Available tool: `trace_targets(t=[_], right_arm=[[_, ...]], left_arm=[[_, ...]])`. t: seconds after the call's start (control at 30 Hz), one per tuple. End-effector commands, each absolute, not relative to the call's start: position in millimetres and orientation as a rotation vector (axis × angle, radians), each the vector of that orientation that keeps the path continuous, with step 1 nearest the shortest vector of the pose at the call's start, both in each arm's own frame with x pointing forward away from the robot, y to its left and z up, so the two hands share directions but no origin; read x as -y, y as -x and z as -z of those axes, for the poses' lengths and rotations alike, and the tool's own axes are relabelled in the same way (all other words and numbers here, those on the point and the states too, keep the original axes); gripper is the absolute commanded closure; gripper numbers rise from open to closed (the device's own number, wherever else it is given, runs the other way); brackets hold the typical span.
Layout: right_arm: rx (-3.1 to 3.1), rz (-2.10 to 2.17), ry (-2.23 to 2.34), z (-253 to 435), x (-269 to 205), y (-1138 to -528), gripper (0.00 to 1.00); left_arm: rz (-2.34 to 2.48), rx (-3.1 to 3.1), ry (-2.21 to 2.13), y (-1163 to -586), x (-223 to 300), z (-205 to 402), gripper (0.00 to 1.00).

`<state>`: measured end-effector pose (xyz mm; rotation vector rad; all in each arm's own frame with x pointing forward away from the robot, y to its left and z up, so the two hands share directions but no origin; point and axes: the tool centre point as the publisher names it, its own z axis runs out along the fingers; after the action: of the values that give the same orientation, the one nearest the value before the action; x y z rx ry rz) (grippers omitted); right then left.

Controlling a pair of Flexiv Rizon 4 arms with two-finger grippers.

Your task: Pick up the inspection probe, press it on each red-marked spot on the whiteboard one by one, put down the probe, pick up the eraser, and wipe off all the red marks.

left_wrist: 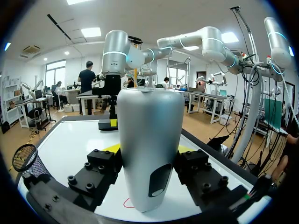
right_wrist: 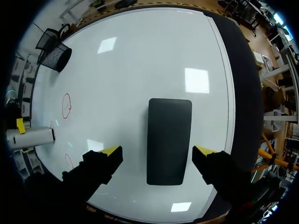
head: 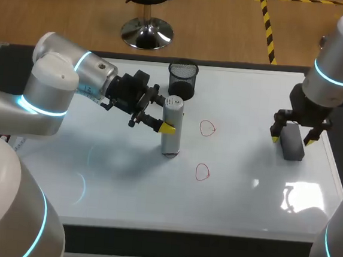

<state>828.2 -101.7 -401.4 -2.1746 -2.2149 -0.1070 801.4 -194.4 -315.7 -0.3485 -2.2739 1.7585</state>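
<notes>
Gloss on whiteboard [head: 130, 185], cylindrical probe [head: 171, 128], slab eraser [head: 292, 143]

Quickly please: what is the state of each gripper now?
Left gripper: closed on the silver-grey cylindrical probe.
Right gripper: open, over the flat black rectangular eraser, not touching it.

head overhead, wrists close, whiteboard [head: 125, 178] shared

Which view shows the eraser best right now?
The right wrist view: the eraser lies whole, seen from above, between the open fingers. The head view shows it slanted under the right gripper. The left wrist view shows only a small dark slab far behind the probe.
</notes>
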Motion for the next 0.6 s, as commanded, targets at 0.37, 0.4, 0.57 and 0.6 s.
trace_targets(t=[0.37,0.4,0.57,0.6], right_arm=[[2.200,0.068,2.182,413,105,-834,0.23],[2.199,0.067,2.183,414,106,-834,0.29],[2.191,0.058,2.193,416,107,-835,0.59],[2.197,0.050,2.193,418,107,-835,0.60]], left_arm=[[-1.759,2.274,0.347,-800,194,325,1.00],[-1.759,2.274,0.347,-800,194,325,1.00],[-1.759,2.274,0.347,-800,194,325,1.00],[-1.759,2.274,0.347,-800,194,325,1.00]])
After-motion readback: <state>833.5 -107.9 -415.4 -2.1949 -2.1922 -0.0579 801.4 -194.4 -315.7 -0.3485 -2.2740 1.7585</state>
